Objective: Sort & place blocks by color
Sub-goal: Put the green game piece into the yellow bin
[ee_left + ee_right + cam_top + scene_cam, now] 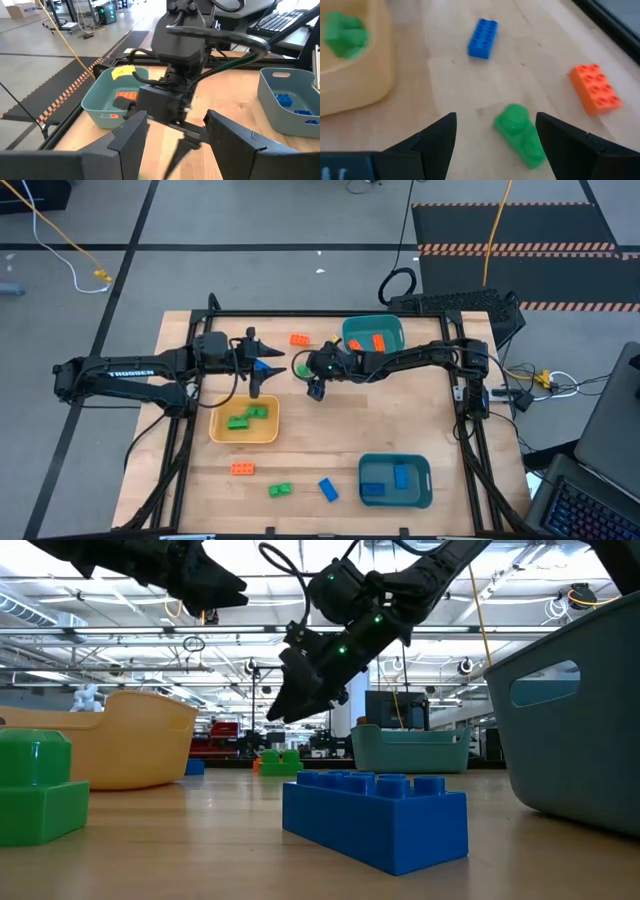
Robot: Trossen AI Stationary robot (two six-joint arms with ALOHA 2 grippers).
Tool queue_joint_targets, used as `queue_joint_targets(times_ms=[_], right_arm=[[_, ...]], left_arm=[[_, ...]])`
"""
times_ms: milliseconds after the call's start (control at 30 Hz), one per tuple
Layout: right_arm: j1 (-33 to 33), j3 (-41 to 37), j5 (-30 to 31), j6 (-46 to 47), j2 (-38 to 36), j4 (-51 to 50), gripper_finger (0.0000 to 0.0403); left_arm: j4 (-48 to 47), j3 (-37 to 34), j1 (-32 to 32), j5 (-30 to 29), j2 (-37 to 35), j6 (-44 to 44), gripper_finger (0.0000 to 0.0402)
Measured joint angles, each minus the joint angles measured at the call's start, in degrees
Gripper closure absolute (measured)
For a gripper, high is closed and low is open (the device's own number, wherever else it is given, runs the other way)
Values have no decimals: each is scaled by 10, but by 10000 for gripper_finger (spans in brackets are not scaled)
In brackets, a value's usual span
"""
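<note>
Reaching in from the right across the tabletop [420,430], right gripper [316,388] hanging above a green block [519,132], fingers [437,137] spread apart on either side of it and not touching. Stretching in from the left, left gripper [262,366] hovering just beside it, fingers [132,135] apart, empty. Lying loose nearby: a blue block [482,31] and an orange block [594,87]. Sitting already in the yellow tray [243,436]: green blocks [247,417]. Leaving open wood along the front edge, around three more loose blocks [280,482] beside the front teal tray [395,499].
</note>
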Motion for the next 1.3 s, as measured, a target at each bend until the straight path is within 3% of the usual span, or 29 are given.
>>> queue_joint_targets(times_ms=[1067, 1300], right_arm=[[-1, -1, 8, 0, 0, -33, 138], [-1, -1, 37, -14, 0, -42, 138]], left_arm=[[1, 0, 0, 0, 0, -7, 197], [1, 0, 0, 0, 0, -8, 197]])
